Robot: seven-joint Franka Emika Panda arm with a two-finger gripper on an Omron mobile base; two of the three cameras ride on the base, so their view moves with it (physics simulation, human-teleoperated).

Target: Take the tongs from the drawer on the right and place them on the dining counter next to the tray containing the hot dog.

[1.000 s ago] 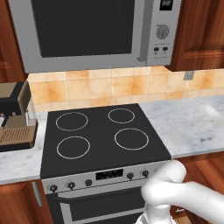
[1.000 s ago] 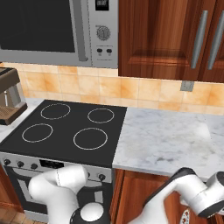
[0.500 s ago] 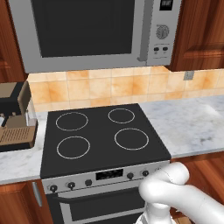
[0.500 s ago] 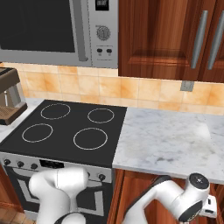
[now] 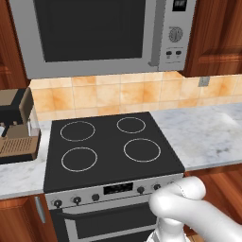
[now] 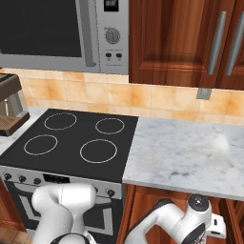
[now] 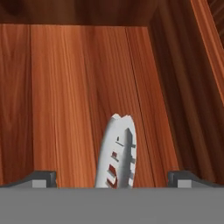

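In the hand view I look down into the open wooden drawer (image 7: 65,109). The tongs (image 7: 117,153) lie on its floor, and their pale silver slotted tip points away from me. My gripper (image 7: 113,179) is open, with one dark fingertip on each side of the tongs and neither touching them. In the right base view my arm (image 6: 190,220) reaches down below the front edge of the marble worktop (image 6: 186,152). The dining counter, the tray and the hot dog are out of view.
The drawer's right wall (image 7: 197,87) and back wall (image 7: 87,13) stand close around the tongs. A black stove (image 5: 111,151) sits left of the worktop under a microwave (image 5: 99,35). A coffee machine (image 5: 16,125) stands at the far left.
In the base views my forearm and wrist have shifted below the worktop edge. The gripper stays open.
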